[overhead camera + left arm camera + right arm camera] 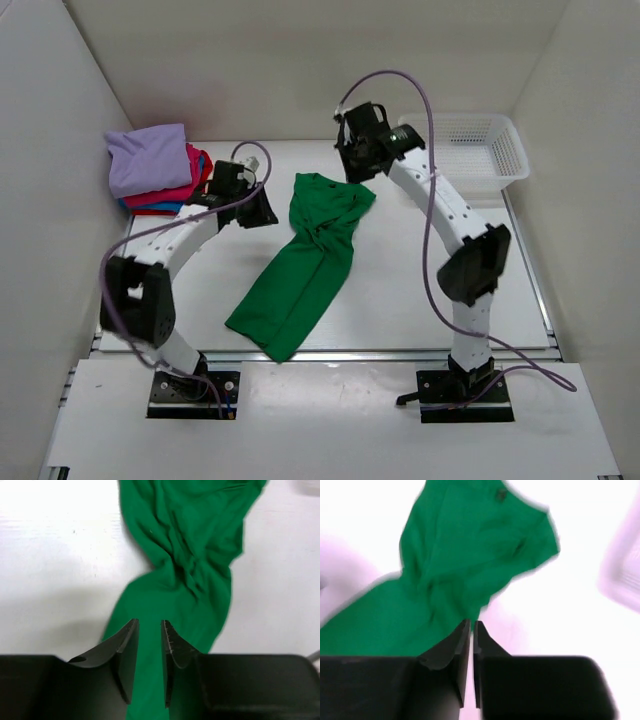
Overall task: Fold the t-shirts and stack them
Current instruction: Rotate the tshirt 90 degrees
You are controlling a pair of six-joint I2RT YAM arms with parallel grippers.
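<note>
Lying crumpled on the table (390,300), the green shirt (300,260) runs diagonally between both arms.
The top view shows the folded stack (155,168) far left and the basket (480,148) far right. In its wrist view, the left gripper (149,625) has its fingers slightly apart above the cloth. The blurred right wrist view shows the right gripper (471,624) with fingers nearly together, gripping nothing.

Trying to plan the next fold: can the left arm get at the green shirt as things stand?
Probably yes. The left end effector hangs close to the green shirt, jaws slightly apart, nothing between them and the cloth. The right arm hangs above the shirt's far end.
</note>
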